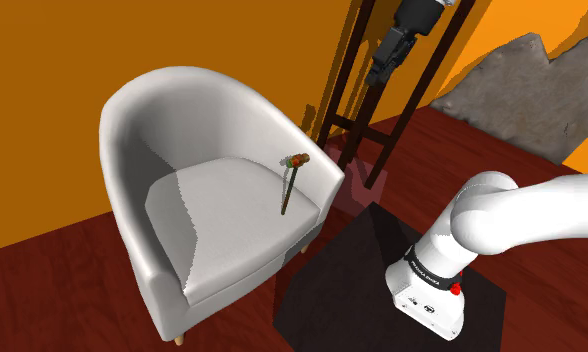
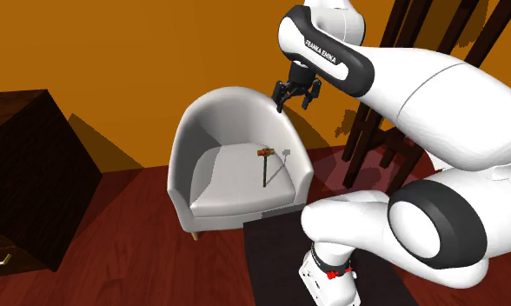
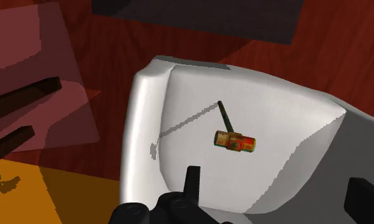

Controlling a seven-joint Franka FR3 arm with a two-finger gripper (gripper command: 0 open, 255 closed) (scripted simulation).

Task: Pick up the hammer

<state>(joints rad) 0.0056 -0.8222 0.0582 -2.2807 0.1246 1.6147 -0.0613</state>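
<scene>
Hammer (image 1: pixel 291 186) with orange head, standing head-up on the seat of a white armchair (image 1: pixel 182 110); gripper (image 2: pixel 297 96) well above it, fingers released, grasping nothing

Hard, bright light here and every view is crisp, with no blur or glare. The white armchair (image 1: pixel 217 110) glows on its back, and a grey shadow with a sawtooth border lies along the seat's edge at the shoulder view's left. In the wrist view the hammer (image 3: pixel 235 141) throws a thin grey line across the seat. Darker slanted bands cross the orange wall (image 1: pixel 62 70), and the deep red floor (image 1: pixel 72 270) looks dim
</scene>
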